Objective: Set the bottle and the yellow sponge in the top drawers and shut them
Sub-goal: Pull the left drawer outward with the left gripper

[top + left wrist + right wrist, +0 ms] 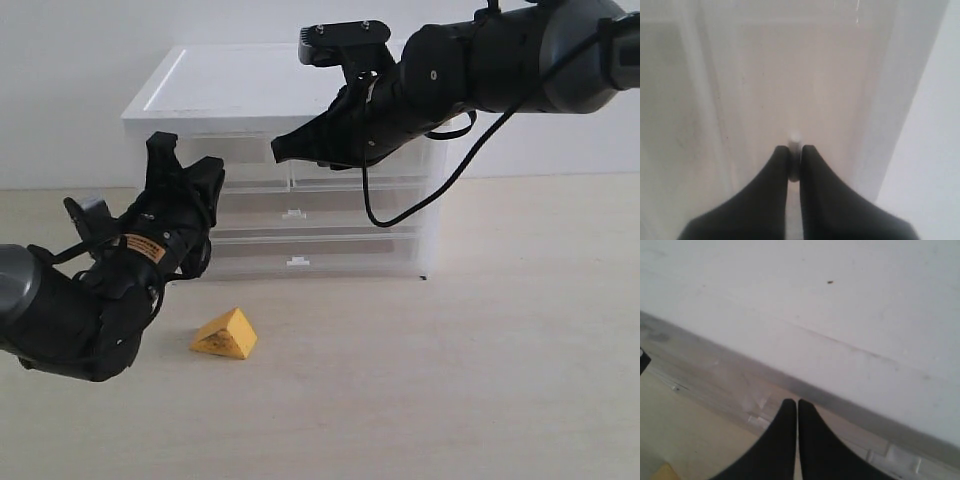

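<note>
Gripping: the left jaws were closed on the small white handle (794, 150) of the left top drawer (255, 177). In the left wrist view the black tips pinched it from both sides, and its end poked out past them.
Left arm: the left arm (90, 300) filled the lower left of the exterior view and slanted up to the cabinet (230, 90). Its head covered the left end of that drawer.
Right jaws: closed, tips pressed together with nothing between them, as the right wrist view showed.
Right arm: the right arm (470, 65) stretched from the upper right of the exterior view leftward across the cabinet. Its pointed end hung in front of the top edge, above the seam between the top drawers, apart from the left arm.
Sponge: the sponge (225, 333) lay on the bench (450, 350), lower left of centre in the exterior view, in front of the cabinet and clear of it. It sat just right of the left arm, touched by neither jaws.
Top drawers: side by side under the cabinet's lid, the right top drawer (335, 180) partly behind the right arm. Whether the left one was pulled out could not be told.
Cabinet: translucent white, upper centre, standing on the bench before a white wall (80, 80). Two full-width drawers (330, 250) sat shut below the top pair.
</note>
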`<state>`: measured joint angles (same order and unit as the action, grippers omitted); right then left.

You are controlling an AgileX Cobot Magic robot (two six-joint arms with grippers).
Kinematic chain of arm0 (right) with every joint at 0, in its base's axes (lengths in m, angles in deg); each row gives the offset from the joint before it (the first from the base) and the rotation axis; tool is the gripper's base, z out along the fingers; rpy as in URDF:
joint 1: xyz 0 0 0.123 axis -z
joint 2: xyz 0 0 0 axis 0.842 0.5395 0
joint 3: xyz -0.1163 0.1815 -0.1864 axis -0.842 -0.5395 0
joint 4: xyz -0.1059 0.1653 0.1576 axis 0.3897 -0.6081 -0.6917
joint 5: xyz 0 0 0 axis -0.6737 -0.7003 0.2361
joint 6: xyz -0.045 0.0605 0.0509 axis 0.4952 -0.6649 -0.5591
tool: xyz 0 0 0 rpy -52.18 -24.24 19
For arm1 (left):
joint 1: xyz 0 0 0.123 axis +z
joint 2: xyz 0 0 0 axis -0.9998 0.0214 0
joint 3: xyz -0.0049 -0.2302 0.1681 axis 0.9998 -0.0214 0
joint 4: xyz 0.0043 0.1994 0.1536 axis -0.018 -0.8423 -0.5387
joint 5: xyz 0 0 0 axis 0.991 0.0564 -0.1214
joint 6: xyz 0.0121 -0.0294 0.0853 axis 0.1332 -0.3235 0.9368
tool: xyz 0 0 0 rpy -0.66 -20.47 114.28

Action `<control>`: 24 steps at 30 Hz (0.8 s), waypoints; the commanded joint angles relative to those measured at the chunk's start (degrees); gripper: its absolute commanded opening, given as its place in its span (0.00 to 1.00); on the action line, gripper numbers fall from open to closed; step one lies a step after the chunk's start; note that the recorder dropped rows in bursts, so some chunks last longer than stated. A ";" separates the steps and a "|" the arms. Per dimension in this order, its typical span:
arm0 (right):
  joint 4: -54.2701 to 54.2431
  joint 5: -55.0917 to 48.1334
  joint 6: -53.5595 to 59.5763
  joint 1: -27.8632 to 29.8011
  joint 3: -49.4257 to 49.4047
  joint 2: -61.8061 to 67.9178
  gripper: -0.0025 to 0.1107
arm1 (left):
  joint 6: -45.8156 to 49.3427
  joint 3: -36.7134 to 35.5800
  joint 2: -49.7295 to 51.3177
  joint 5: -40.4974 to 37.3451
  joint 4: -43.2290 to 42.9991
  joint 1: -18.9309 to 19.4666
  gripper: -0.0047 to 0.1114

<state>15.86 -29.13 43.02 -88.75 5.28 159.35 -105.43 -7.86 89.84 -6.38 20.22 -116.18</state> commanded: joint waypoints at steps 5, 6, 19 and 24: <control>0.63 1.33 0.29 0.86 0.22 -0.78 0.02 | 2.86 -3.40 -2.35 -0.09 1.14 -2.13 0.07; 0.63 1.57 0.29 0.86 0.22 -0.77 0.02 | 2.99 -3.66 -2.99 -0.09 1.41 -2.43 0.07; 0.63 1.82 0.07 0.86 0.22 -0.21 0.02 | 9.29 -9.02 -8.54 -0.09 2.96 -4.65 0.07; 0.63 1.82 0.07 0.86 0.22 -0.21 0.02 | 9.19 -9.96 -8.81 -0.09 2.91 -5.92 0.07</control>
<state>15.86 -29.13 43.15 -88.66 5.28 159.35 -97.77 -17.24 82.09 -8.38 24.05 -120.63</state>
